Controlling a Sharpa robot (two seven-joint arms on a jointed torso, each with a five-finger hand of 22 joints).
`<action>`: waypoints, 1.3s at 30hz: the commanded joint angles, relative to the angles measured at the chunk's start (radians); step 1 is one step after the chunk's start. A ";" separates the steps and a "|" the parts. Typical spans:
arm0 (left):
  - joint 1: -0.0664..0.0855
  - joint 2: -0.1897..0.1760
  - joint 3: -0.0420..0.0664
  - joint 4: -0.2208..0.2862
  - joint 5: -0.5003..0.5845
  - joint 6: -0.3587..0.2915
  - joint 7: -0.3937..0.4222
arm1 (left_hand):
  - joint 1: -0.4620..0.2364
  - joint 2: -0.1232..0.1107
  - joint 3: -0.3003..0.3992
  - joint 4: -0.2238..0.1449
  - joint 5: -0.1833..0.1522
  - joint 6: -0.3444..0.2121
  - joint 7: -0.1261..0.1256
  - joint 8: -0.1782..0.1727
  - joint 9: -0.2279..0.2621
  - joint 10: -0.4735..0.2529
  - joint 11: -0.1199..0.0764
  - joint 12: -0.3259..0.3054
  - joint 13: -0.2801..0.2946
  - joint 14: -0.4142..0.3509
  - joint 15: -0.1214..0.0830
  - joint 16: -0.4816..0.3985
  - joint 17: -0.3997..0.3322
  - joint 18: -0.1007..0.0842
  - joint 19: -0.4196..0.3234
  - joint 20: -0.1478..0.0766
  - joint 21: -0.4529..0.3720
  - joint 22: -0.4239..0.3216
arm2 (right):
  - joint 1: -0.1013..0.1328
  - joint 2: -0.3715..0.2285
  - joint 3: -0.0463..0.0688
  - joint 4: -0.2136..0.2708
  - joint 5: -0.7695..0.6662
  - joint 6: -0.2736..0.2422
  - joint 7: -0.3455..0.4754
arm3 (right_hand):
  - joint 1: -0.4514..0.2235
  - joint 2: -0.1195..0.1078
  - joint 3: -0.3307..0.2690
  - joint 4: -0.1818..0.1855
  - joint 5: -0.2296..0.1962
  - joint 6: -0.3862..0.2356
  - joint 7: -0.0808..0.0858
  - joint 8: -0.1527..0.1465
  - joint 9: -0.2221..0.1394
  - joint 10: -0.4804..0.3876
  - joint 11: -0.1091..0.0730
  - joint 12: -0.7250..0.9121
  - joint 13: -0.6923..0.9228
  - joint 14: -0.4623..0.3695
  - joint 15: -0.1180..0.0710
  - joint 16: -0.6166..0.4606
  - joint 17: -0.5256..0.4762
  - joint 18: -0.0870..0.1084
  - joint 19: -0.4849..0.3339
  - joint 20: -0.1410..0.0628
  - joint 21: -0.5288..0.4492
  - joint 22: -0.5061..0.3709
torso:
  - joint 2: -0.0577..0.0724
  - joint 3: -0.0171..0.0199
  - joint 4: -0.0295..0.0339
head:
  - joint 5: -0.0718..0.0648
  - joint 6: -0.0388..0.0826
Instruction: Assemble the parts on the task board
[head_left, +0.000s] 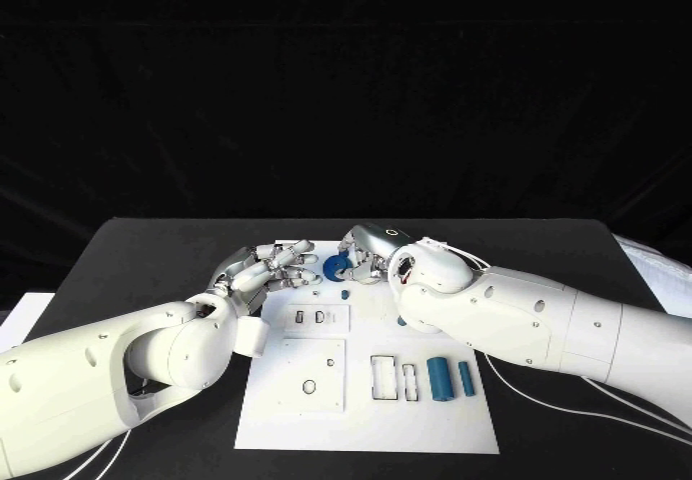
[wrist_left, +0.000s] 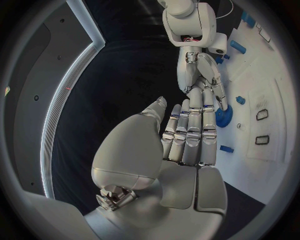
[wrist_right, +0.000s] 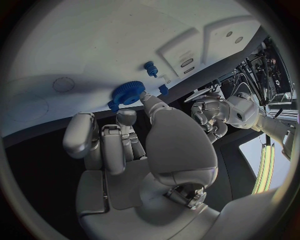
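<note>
Task board (head_left: 368, 420) lies mid-table, both hands meeting at its far edge. Right hand (head_left: 378, 243) touches the blue gear (head_left: 336, 267) with fingertips; whether it truly grips it, cannot tell. Left hand (head_left: 271, 268) hovers beside, fingers extended together, holding nothing. Best to seat the gear squarely, left hand keeping clear. Two blue cylinders (head_left: 451, 380) wait near the front edge; a small blue peg (wrist_right: 150, 68) stands just past the gear, crowding the approach
</note>
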 joint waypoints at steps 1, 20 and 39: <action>0.001 0.001 0.001 0.002 0.002 0.020 0.012 | 0.008 0.001 0.002 -0.003 0.004 -0.001 0.001 0.000 0.001 -0.008 0.000 0.005 -0.002 -0.006 0.002 -0.003 -0.001 0.002 -0.009 -0.001 -0.002 -0.001 | -0.002 -0.007 0.000 0.009 0.000 -0.001 0.017 | 0.001 -0.003 -0.007 0.001 0.002 0.013 0.000 0.008 0.002 -0.002 -0.004 0.005 0.004 0.064 0.003 0.006 0.055 -0.011 -0.002 0.006 -0.004 0.001 | 0.000 0.0001 0.0000 | 0.000 0.000; 0.001 -0.008 0.001 0.003 0.008 0.023 0.013 | 0.009 0.001 0.004 -0.005 0.004 -0.002 0.001 0.000 0.001 -0.008 0.000 0.005 -0.002 -0.006 0.002 -0.005 -0.001 0.002 -0.009 -0.001 -0.002 -0.001 | 0.022 -0.376 0.013 0.220 0.260 -0.055 0.440 | 0.073 0.022 -0.008 -0.024 0.079 0.071 -0.013 0.025 0.009 0.035 -0.017 0.067 0.058 0.072 -0.008 0.024 0.091 -0.018 0.016 -0.003 0.021 0.043 | -0.007 0.0078 -0.0253 | 0.010 0.008; -0.003 0.004 0.000 -0.009 0.012 0.035 0.011 | 0.009 0.000 0.005 -0.005 0.004 -0.002 0.001 0.000 0.001 -0.008 0.000 0.005 -0.002 -0.005 0.002 -0.005 -0.001 0.002 -0.009 -0.001 -0.002 -0.001 | -0.017 -0.476 0.011 0.057 0.329 -0.005 0.548 | 0.100 0.012 -0.011 -0.043 0.054 0.072 -0.012 0.016 0.005 0.022 -0.018 0.038 0.033 0.070 -0.008 0.022 0.089 -0.017 0.011 -0.004 0.019 0.039 | -0.013 0.0251 -0.0433 | -0.017 0.008</action>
